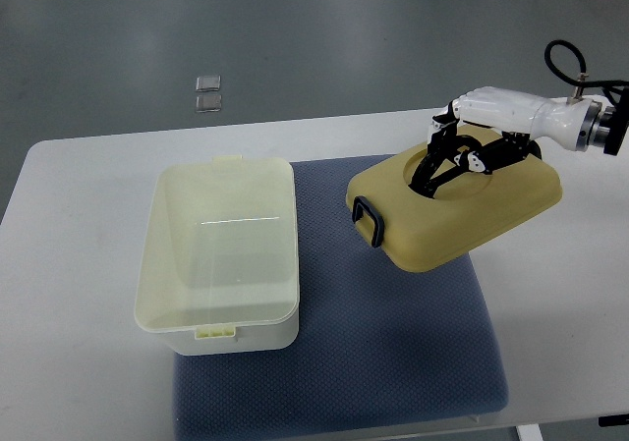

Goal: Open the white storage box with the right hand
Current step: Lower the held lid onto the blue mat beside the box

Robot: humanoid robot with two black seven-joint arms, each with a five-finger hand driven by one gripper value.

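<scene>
The white storage box [221,259] stands open on the blue mat [393,343], left of centre, its inside empty. Its yellowish lid [462,215] is off the box and held tilted to the right of it, above the mat and table, with a black clip handle [370,220] at its lower left end. My right hand [472,132] comes in from the right edge, white on top with black fingers, curled into the lid's recessed top handle. The left arm does not show.
The white table [88,294] carries the mat and box, its far edge running across the upper frame. Two small clear squares [207,92] lie on the grey floor beyond the table. A black cable [565,63] loops above my right wrist.
</scene>
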